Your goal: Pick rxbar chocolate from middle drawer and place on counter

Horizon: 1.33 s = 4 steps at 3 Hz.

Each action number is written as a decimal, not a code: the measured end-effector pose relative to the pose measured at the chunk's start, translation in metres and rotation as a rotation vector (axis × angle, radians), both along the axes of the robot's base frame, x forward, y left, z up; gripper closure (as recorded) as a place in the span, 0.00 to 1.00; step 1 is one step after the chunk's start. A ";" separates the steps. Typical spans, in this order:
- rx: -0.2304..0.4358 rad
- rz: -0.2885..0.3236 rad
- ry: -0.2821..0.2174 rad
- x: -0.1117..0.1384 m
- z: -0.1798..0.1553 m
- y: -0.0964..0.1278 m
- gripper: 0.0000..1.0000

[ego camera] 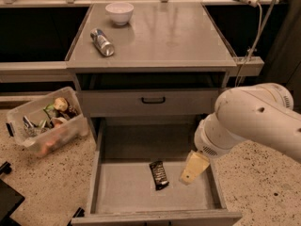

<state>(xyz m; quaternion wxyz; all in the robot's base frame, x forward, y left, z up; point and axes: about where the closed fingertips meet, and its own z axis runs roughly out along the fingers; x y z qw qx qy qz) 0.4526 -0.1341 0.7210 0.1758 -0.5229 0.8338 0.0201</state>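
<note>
The middle drawer (122,192) stands pulled fully out below the closed drawer front with the black handle (153,100). The rxbar chocolate (159,174) lies flat on its grey floor, a little right of centre, its long side running front to back. The gripper (193,168), a pale wedge at the end of the bulky white arm (254,119), hangs inside the drawer near the right wall, just beside the bar's right edge and apart from it. Whether it is open or closed I cannot tell. On the counter (164,36), a white bowl (119,12) sits near the back-left corner and a silver can (102,42) lies on its side toward the left edge. A clear plastic bin (44,126) of odds and ends rests on the speckled floor left of the cabinet.
</note>
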 end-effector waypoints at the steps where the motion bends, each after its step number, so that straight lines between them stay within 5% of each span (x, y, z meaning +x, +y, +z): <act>1: 0.005 -0.006 0.022 0.004 -0.032 0.011 0.00; 3: 0.040 -0.178 0.032 0.020 -0.105 0.013 0.00; 4: 0.166 -0.317 0.022 0.033 -0.137 0.007 0.00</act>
